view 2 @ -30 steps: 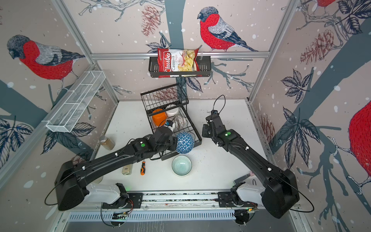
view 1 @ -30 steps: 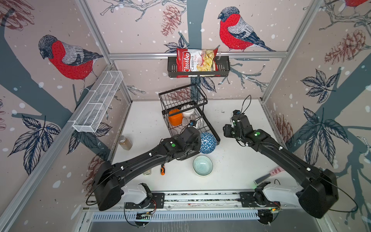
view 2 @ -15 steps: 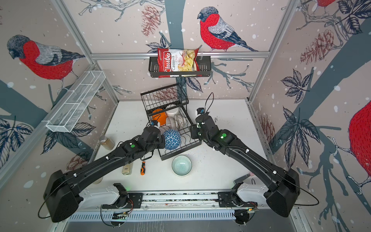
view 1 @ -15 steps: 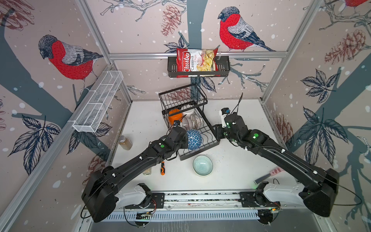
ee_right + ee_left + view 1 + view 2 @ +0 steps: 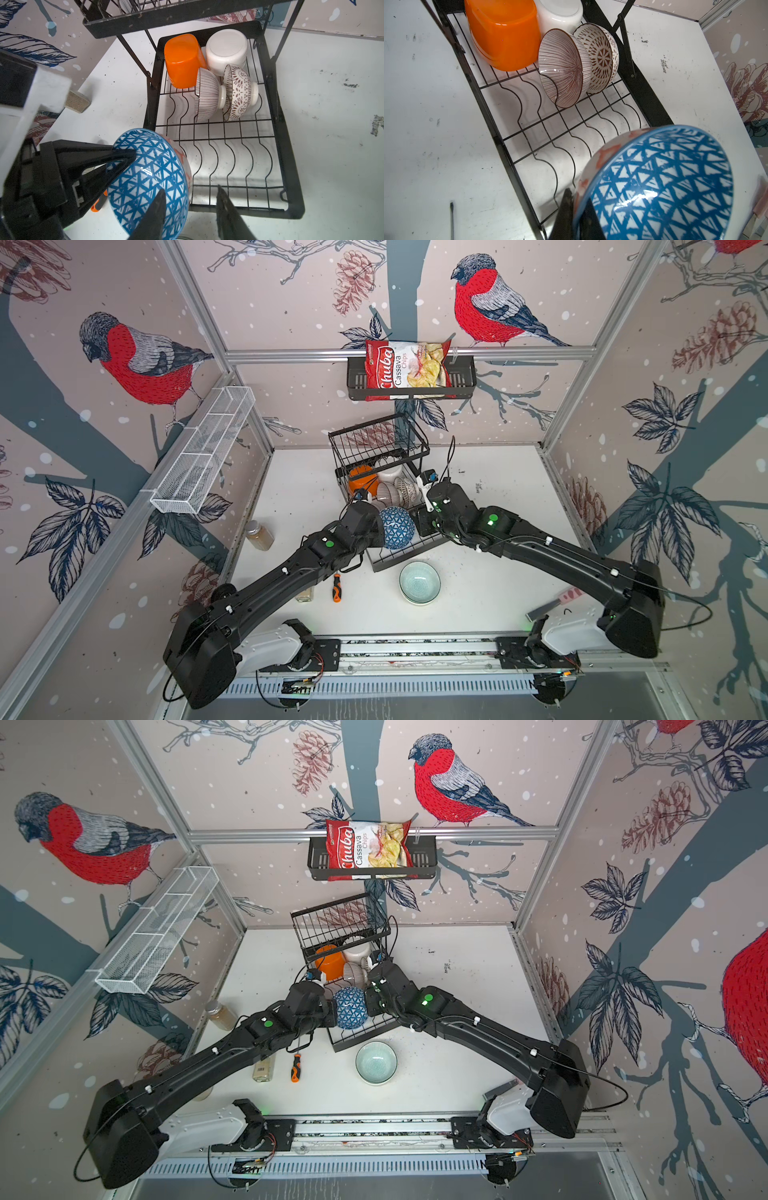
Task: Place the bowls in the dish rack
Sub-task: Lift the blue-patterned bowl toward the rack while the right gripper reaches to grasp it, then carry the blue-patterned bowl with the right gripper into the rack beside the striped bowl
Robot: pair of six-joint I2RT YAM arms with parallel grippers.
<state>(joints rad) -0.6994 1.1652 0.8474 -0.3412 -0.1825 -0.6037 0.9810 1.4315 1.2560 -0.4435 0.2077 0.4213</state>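
We see the left gripper (image 5: 122,161) shut tight on the rim of the blue bowl (image 5: 149,182). The bowl is tipped up on its side. It hangs over the near left corner of the dish rack (image 5: 286,166), above the wavy wires of the low tray. We cannot tell if it touches the wires. In a top view the blue bowl (image 5: 397,527) is right between the ends of the two arms.

The right gripper (image 5: 191,189) is just beside the bowl. Its two fingers (image 5: 158,207) stand apart. One finger is in front of the blue bowl and the other is over the tray wires. The edge of the bowl is in the gap between them. We cannot tell if a finger touches the bowl.

Four bowls are in the far end of the low tray. The orange bowl (image 5: 181,60) and the white bowl (image 5: 227,49) lie bottom up, side by side at the back. The striped bowl (image 5: 206,95) and the spotted bowl (image 5: 239,93) stand on their edges just in front of them, close together. The striped one is next to the orange one.

The top basket (image 5: 378,448) of the rack is up over the back of the tray.

A pale green bowl (image 5: 419,583) sits the right way up on the white table (image 5: 498,489), near the front of the rack but not touching it. A small screwdriver (image 5: 336,587) lies to its left.
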